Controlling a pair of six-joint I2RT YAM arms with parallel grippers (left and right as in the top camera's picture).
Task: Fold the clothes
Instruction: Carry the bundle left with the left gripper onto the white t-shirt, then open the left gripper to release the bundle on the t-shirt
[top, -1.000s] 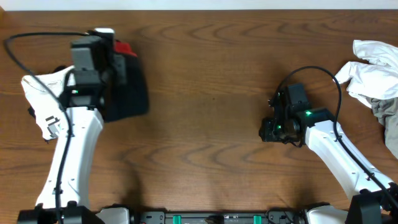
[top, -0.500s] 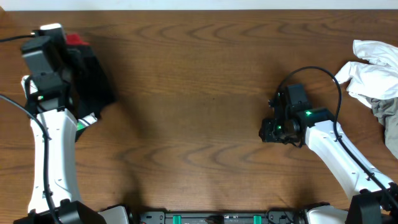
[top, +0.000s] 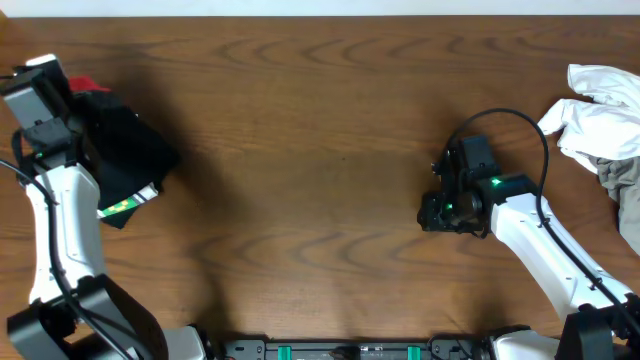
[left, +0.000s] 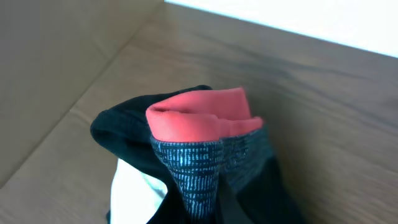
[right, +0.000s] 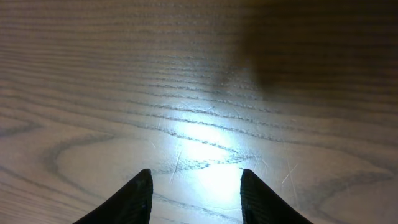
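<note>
A black garment (top: 120, 150) with a red part (top: 88, 85) hangs bunched from my left gripper (top: 72, 108) over a white-and-green garment at the table's far left edge. In the left wrist view the bundle (left: 205, 162) fills the lower frame: red fold on top, dark patterned cloth, black cloth, with the white garment beneath. It hides the fingers. My right gripper (top: 432, 211) is open and empty, low over bare wood (right: 196, 200) at mid-right.
A heap of white cloth (top: 598, 112) with a grey garment (top: 626, 188) lies at the table's right edge. The back edge of the table and a pale wall show in the left wrist view (left: 292, 25).
My left arm has swung left with the black garment, from the left-centre to the far left edge. The right arm has not moved.
</note>
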